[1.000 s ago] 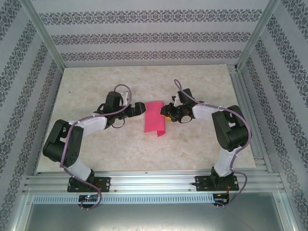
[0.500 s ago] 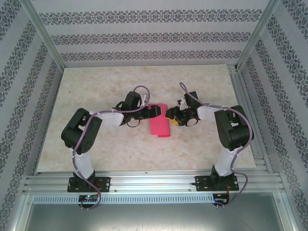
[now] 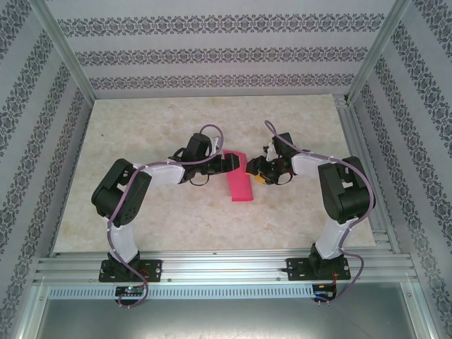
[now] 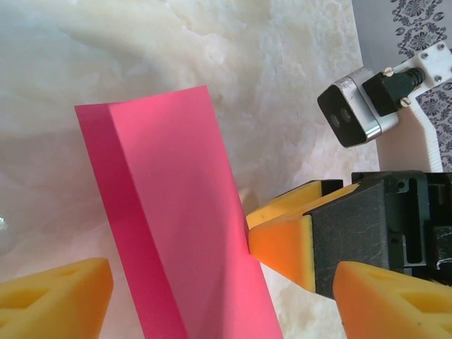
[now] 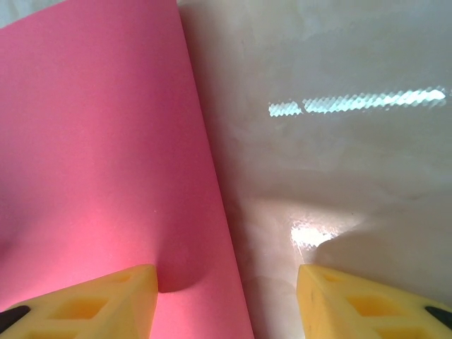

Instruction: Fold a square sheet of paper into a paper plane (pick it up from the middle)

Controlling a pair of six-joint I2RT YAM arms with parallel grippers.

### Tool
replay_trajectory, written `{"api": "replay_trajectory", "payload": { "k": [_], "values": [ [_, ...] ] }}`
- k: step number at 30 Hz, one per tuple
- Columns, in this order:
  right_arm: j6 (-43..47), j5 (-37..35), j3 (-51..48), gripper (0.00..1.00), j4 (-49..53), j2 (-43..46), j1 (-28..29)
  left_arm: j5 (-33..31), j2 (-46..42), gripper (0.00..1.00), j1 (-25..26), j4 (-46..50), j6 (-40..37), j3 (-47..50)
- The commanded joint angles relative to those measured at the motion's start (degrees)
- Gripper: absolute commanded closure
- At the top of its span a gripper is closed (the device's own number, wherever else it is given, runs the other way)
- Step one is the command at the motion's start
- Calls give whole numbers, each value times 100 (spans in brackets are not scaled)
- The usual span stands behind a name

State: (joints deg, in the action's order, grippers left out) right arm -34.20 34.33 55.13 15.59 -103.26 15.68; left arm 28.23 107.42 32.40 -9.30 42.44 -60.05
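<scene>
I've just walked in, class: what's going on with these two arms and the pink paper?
Two robot arms are partway through folding the sheet of paper on the table. It is folded over into a narrow strip, not yet a plane. The left gripper is open at its left edge, the strip between its spread fingers. The right gripper is open at the right edge, one fingertip on the paper, the other over bare table.
</scene>
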Motion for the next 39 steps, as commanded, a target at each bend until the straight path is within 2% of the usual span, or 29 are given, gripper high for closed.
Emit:
{"api": "replay_trajectory", "payload": {
  "k": [1, 4, 13, 14, 17, 20, 22, 24, 31, 39],
  "values": [
    [-19, -194, 132, 46, -44, 174, -37, 43, -220, 24, 40, 8, 1, 36],
    [-86, -250, 85, 46, -114, 227, -39, 91, -292, 31, 42, -51, 49, 99],
    [-163, -356, 92, 46, -88, 228, -39, 163, -393, 59, 40, 48, -7, 67],
    [-158, -358, 92, 46, -59, 227, -38, 186, -389, 67, 41, 69, 0, 47],
    [-184, -398, 50, 45, -95, 254, -33, 248, -358, 80, 38, 24, 15, 34],
    [-203, -410, 58, 45, -50, 301, -28, 262, -288, 87, 38, 7, 51, -3],
    [-235, -362, 45, 44, -86, 400, -26, 307, -219, 89, 38, -208, 173, 68],
    [-290, -373, 44, 39, -78, 567, -30, 327, -81, 90, 39, -302, 251, 40],
    [-392, -435, 80, 35, -16, 881, -27, 416, 285, 93, 54, -621, 448, -48],
    [-415, -284, 220, 44, -47, 695, 193, 476, 641, 93, 214, -962, 640, 4]
  ]
}}
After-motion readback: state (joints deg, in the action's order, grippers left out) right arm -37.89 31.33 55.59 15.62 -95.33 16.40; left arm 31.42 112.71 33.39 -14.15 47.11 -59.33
